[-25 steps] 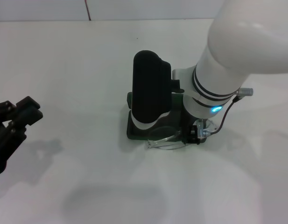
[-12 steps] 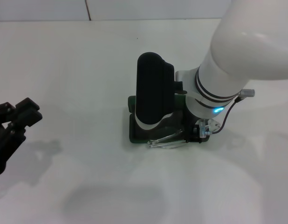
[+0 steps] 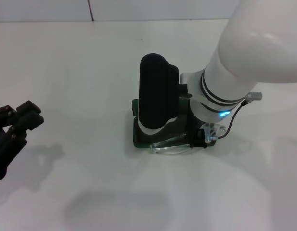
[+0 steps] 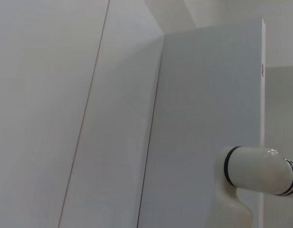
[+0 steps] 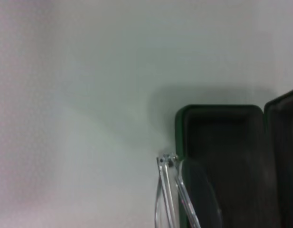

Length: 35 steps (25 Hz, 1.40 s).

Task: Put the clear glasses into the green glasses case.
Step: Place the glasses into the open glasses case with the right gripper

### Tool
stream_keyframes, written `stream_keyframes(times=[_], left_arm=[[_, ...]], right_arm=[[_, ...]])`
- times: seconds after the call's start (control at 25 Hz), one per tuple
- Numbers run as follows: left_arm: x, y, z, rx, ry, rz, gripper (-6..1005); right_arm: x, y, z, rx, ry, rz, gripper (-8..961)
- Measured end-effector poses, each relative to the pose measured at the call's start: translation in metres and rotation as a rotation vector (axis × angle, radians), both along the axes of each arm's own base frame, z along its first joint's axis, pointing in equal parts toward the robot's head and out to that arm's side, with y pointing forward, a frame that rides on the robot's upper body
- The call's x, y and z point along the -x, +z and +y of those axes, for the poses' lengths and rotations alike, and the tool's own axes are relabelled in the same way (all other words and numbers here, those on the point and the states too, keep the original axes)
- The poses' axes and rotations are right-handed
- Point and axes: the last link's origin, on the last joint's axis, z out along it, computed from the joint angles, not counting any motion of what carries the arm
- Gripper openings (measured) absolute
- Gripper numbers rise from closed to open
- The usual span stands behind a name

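my right pincer (image 3: 199, 139) sits low over the green glasses case (image 3: 138, 137), mostly hidden under my wrist, so i cannot tell how far it is open or whether it has hold of anything. the clear glasses (image 3: 170, 144) lie tilted across the near edge of the open case, one hinge corner hanging outside the rim. my left pincer (image 3: 13, 132) waits well apart, high above the white bench (image 3: 66, 72).

The head camera looks steeply down on the desk (image 3: 66, 72). The right wrist camera hovers close above the green glasses case (image 5: 217, 137), at frame centre in the head view. The left wrist camera faces blank walls.
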Motion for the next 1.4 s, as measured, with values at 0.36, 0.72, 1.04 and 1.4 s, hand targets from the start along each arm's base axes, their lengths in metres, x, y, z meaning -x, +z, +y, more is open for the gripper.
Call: stream_keyframes(times=[0.36,0.72,1.04,1.4], left_arm=[[0.001,0.000,-0.001,0.001,0.006,-0.001,136],[0.001,0.000,-0.001,-0.004,0.003,0.001,137],[0.000,-0.001,-0.001,-0.001,0.002,-0.002,137],[0.000,-0.001,0.000,0.001,0.002,-0.003,137]], right_arm=[[0.008,0.006,-0.007,-0.017,0.028,0.001,102],[0.013,0.014,-0.014,-0.034,0.047,0.002,57],[0.020,0.017,-0.012,-0.072,0.088,0.007,54],[0.017,0.010,-0.006,-0.086,0.104,0.030,56]])
